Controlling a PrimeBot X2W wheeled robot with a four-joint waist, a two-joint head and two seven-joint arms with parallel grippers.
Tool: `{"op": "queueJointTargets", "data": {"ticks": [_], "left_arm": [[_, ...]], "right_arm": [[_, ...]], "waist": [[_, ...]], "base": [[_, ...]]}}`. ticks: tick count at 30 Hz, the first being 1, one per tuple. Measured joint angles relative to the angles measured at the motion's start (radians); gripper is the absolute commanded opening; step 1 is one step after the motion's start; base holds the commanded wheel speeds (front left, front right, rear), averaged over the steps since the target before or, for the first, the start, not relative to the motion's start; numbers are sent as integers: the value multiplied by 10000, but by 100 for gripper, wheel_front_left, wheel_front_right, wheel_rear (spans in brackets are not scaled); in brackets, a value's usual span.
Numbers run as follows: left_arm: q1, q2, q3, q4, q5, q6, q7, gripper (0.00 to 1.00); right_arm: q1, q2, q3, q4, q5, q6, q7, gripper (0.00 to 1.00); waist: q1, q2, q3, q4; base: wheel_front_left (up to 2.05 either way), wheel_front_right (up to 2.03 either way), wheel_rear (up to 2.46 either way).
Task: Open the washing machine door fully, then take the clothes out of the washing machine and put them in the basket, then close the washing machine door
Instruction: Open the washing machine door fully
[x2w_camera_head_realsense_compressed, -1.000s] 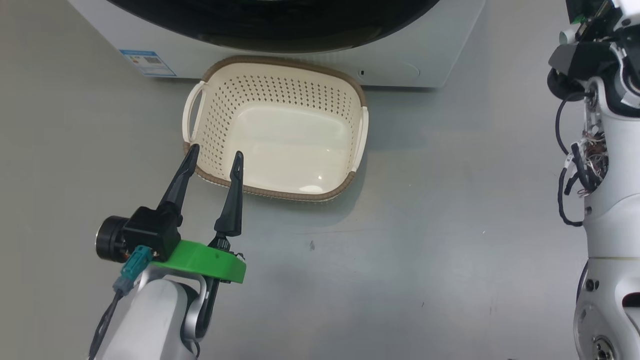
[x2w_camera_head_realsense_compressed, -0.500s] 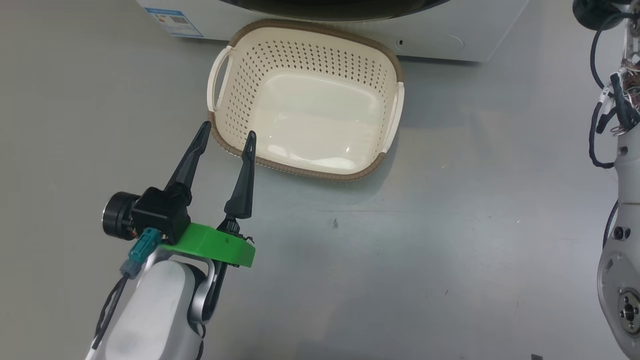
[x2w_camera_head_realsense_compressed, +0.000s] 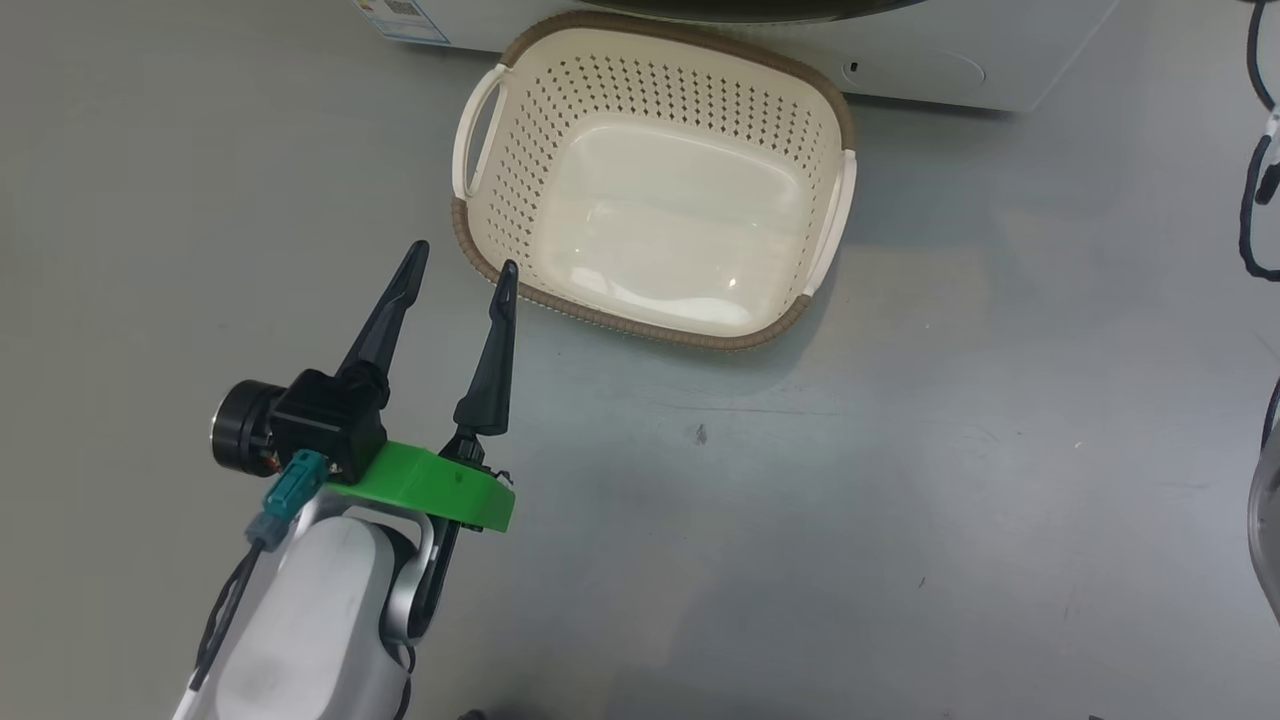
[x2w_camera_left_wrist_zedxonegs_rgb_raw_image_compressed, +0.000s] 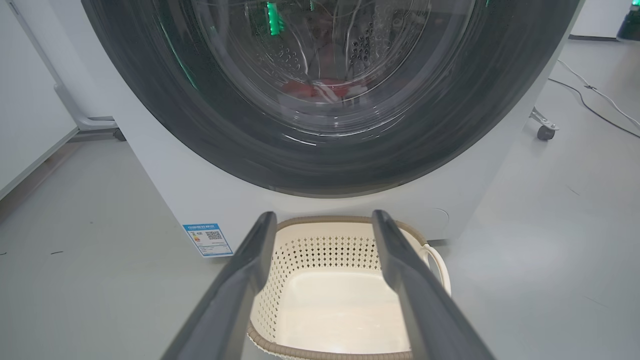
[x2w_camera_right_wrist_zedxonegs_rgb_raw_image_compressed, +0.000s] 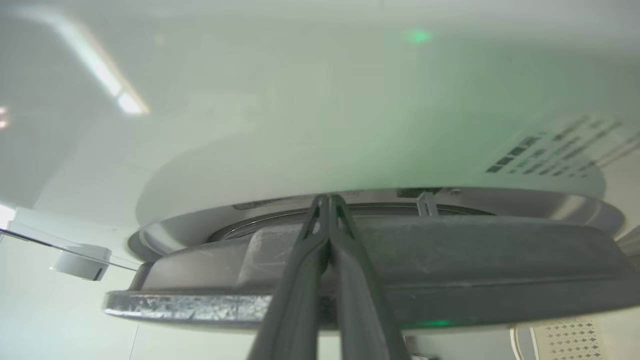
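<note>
Your right gripper (x2w_camera_right_wrist_zedxonegs_rgb_raw_image_compressed: 328, 201), fingers pressed together, is probing the washing machine door (x2w_camera_right_wrist_zedxonegs_rgb_raw_image_compressed: 475, 270) at its rim and is likely risking a slip off the gloss. Your left gripper (x2w_camera_head_realsense_compressed: 462, 262) is hovering, fingers apart.

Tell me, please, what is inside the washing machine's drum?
Through the glass of the washing machine door, red clothes with white trim lie low in the perforated drum. Reflections and the dark rim hide how many there are.
</note>
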Motion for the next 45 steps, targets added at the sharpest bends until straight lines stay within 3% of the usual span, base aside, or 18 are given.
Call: {"op": "queueJointTargets", "data": {"ticks": [21,45], "left_arm": [[-152,-35,13,102,-81,0,0,100],[-122,-44,236,318,-82,63,0,100]], "right_arm": [[-499,-523,238,934,491,10,1824,0],[26,-267,965,1486,886,362,3860,0]], "waist": [[0,0,-82,48],[0,0,-785,-404]], "base": [[0,0,0],[0,0,0]]}}
